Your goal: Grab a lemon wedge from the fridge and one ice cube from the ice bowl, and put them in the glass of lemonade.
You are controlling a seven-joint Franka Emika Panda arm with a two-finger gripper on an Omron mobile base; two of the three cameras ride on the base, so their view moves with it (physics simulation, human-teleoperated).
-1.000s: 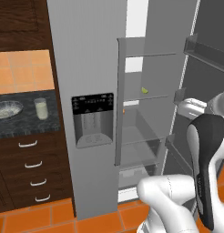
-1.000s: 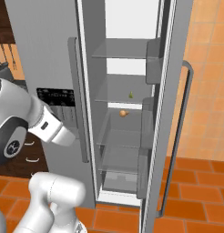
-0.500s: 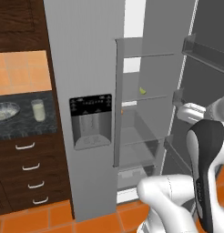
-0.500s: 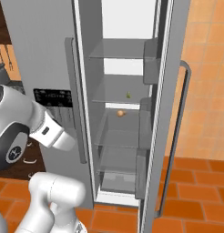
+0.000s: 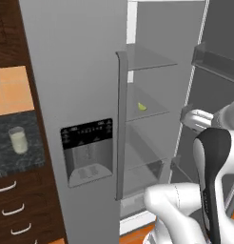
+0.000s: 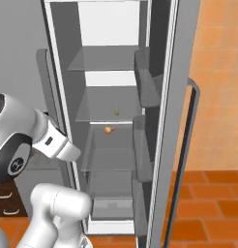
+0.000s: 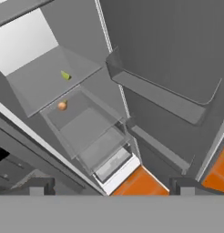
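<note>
Right-hand door of the fridge (image 5: pixel 71 71) swung wide, shelves open to the eye. Lemon wedge (image 5: pixel 142 106) lying on a glass shelf about halfway up the open compartment, toward the front; same wedge seen from the other side (image 6: pixel 117 111) and through the hand camera (image 7: pixel 65 75). Small round orange fruit (image 6: pixel 108 130) resting one shelf lower, near the back, slightly to the left of the wedge in the right base view (apart from it, not touching). Orange fruit again in the hand view (image 7: pixel 62 105), just beneath the wedge's shelf. Gripper (image 7: pixel 109 186) spread wide, nothing between the two dark fingertips (image 7: pixel 37 186), well short of the shelves and outside the compartment. White arm bent in front of the open door in both base views. Glass of lemonade (image 5: pixel 17 140) standing on the dark speckled counter (image 5: pixel 24 159) to the left of the fridge, well apart from the wedge, pale liquid inside. Black dispenser panel (image 5: pixel 88 150) set in the closed left door, long grey handle (image 5: pixel 121 124) running down beside it. Dark drawers (image 5: pixel 14 214) below the counter. Orange tile floor (image 6: pixel 213 203) beyond the open door.
</note>
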